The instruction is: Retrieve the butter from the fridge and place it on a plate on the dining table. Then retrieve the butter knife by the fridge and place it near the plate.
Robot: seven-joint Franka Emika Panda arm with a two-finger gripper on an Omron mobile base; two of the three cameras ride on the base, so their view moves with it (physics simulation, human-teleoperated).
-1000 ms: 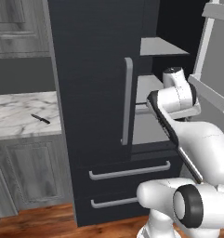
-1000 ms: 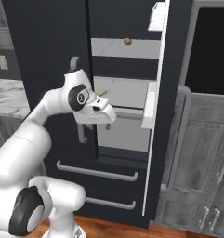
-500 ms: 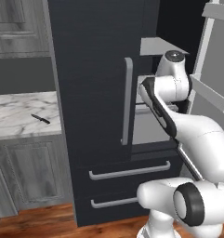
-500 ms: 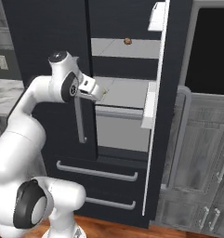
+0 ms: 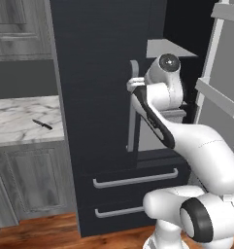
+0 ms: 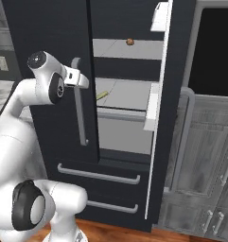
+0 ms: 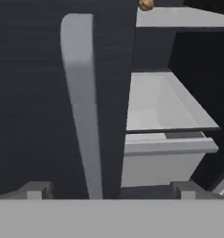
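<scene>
Navy-black and towering, the fridge (image 6: 49, 28) is standing with its right door (image 6: 170, 118) swung wide and its left door shut, and the gripper (image 7: 108, 188) is hovering right in front of the left door's long grey handle (image 7: 83, 107), jaws spread wide and holding nothing at all. Inside, the butter (image 6: 101, 95) is lying as a small yellowish stick on the middle grey shelf (image 6: 129, 97), near its left edge, while a little brown round item (image 6: 130, 41) is sitting on the shelf above. Over on the marble counter (image 5: 16, 121) left of the fridge, the butter knife (image 5: 42, 124) is waiting its turn. By my reading, the step in hand is the opening of the left door, and doing it well means bringing the hand forward to that closed door's handle, lining the fingers across the bar's narrow width before closing, and pulling the door outward.
</scene>
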